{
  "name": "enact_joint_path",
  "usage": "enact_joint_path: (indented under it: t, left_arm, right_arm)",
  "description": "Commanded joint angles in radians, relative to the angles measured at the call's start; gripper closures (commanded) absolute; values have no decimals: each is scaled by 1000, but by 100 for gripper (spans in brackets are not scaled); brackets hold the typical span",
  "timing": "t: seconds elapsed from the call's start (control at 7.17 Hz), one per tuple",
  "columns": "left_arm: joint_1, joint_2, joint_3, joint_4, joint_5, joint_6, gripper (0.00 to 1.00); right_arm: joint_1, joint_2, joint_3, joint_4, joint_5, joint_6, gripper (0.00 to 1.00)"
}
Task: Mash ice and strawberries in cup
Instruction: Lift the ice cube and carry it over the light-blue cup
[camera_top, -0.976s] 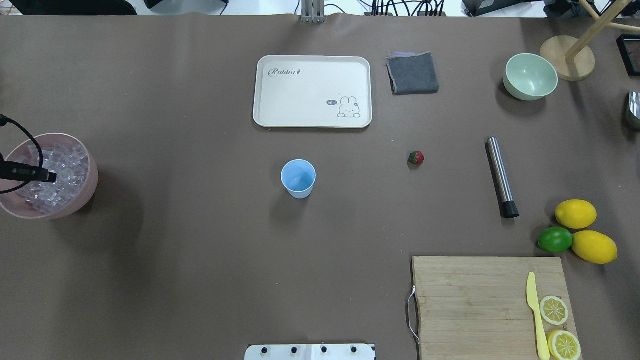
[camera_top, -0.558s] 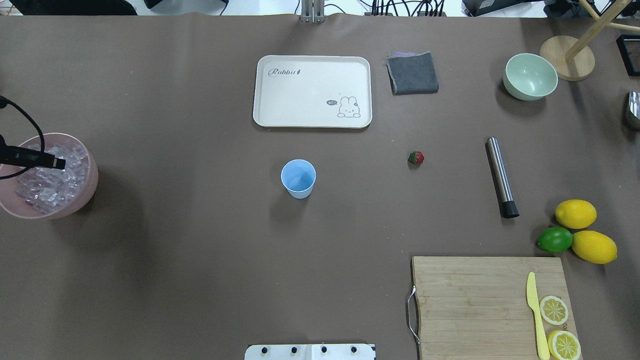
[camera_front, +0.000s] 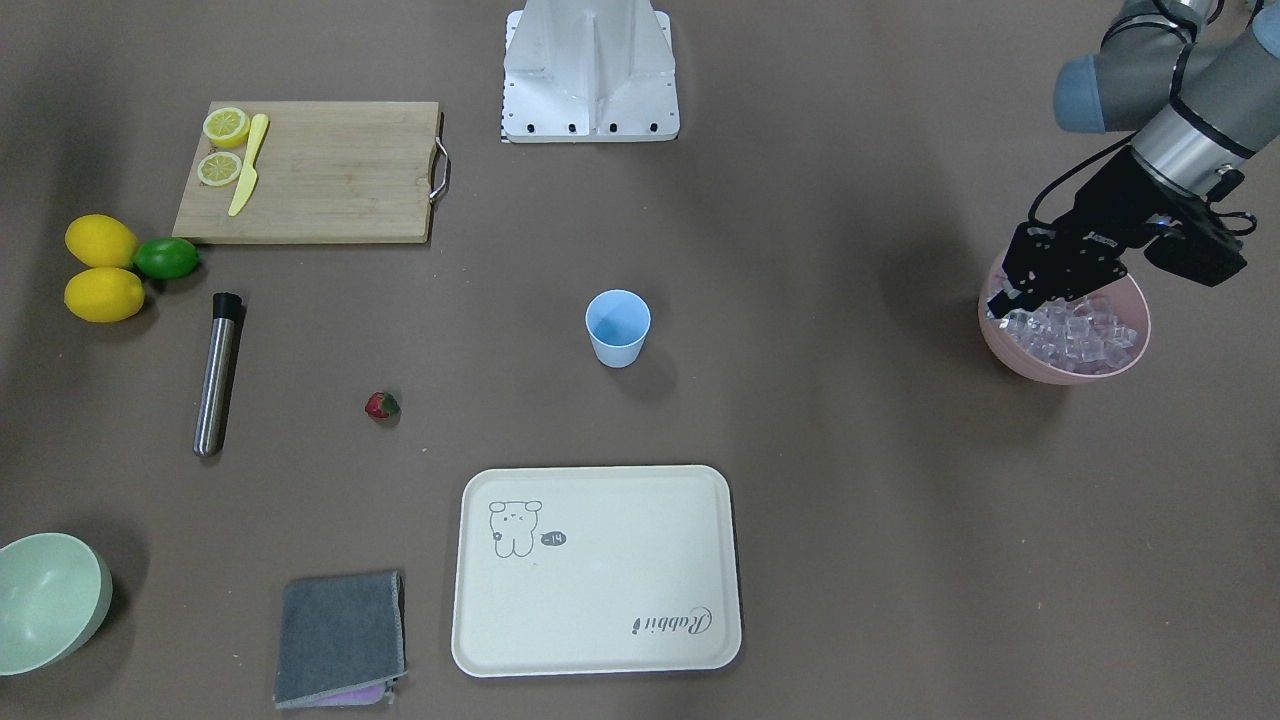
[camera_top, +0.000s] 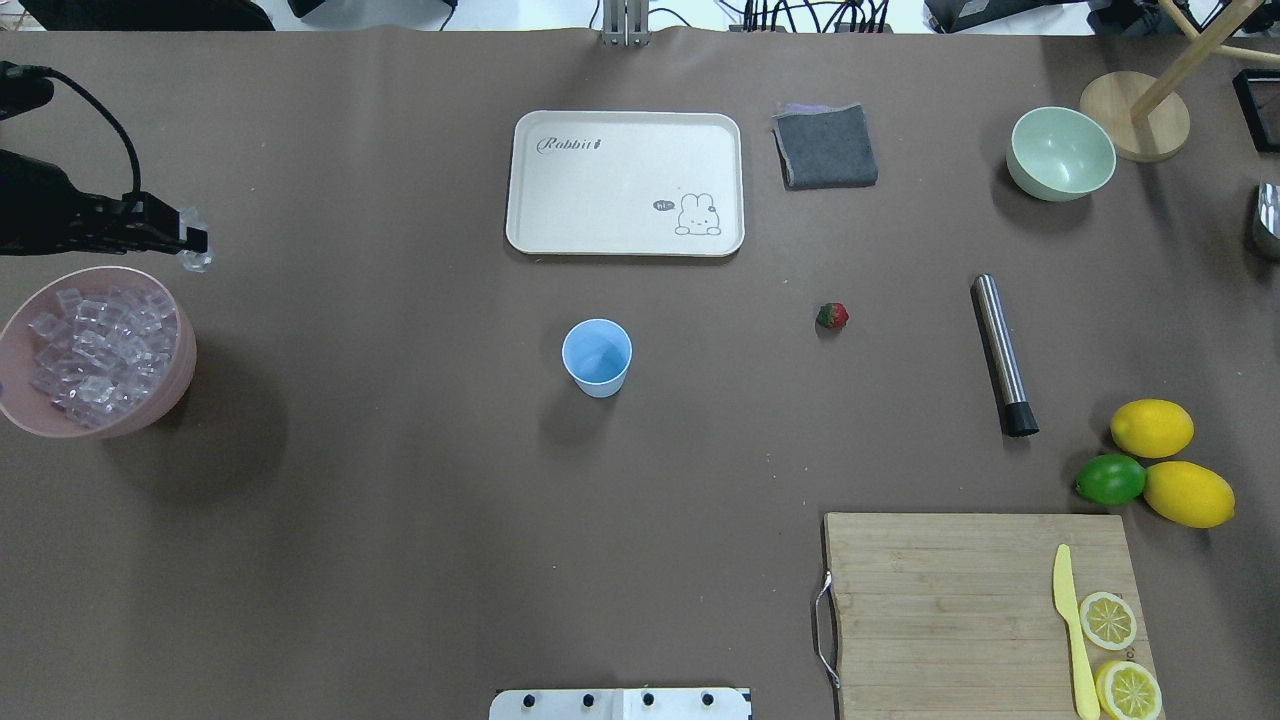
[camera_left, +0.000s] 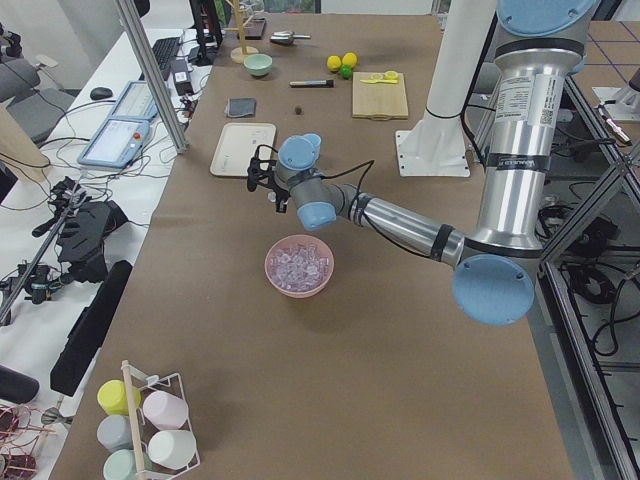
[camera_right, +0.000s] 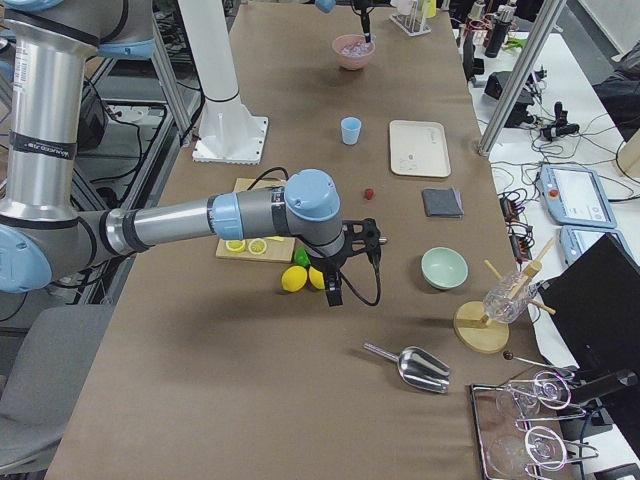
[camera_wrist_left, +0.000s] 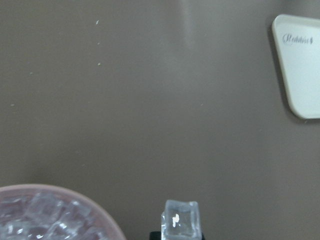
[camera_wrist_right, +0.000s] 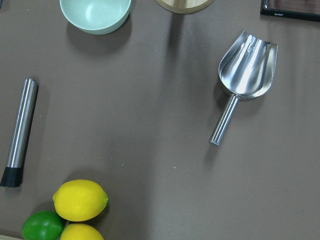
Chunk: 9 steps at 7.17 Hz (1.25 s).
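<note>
pink bowl (camera_top: 185, 378): cut by overhead view's left edge.
left end effector (camera_top: 193, 243): fingers hidden below ice cubes (camera_wrist_left: 181, 220) in wrist view.
right end effector (camera_right: 333, 296): empty, how far open unreadable.

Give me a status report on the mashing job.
Done: nothing in the cup, which looks empty. In hand: the left gripper pinches some ice cubes, raised near the pink bowl. Left: drop ice in, add the strawberry from the table, then mash with the muddler.
</note>
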Motion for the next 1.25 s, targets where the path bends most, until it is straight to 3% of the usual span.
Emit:
enact_joint_path:
  t: [0.0, 0.14, 0.42, 0.84, 1.12]
  left_arm:
    - [24, -100, -2, -11, 5, -228, 100]
    - [44, -140, -9, -13, 35, -335, 100]
    - [164, -195, -15, -11, 193, -424, 100]
    - [400, -282, -4, 1, 481, -519, 100]
    - [543, -405, 1, 142, 669, -555, 100]
  right_arm:
    - [0, 0, 0, -2, 0, 2, 0]
    - [0, 0, 0, 0, 0, 2, 0]
    - [0, 0, -4, -2, 0, 0, 0]
    - [0, 0, -7, -2, 0, 0, 0]
    - [0, 0, -9, -2, 0, 0, 0]
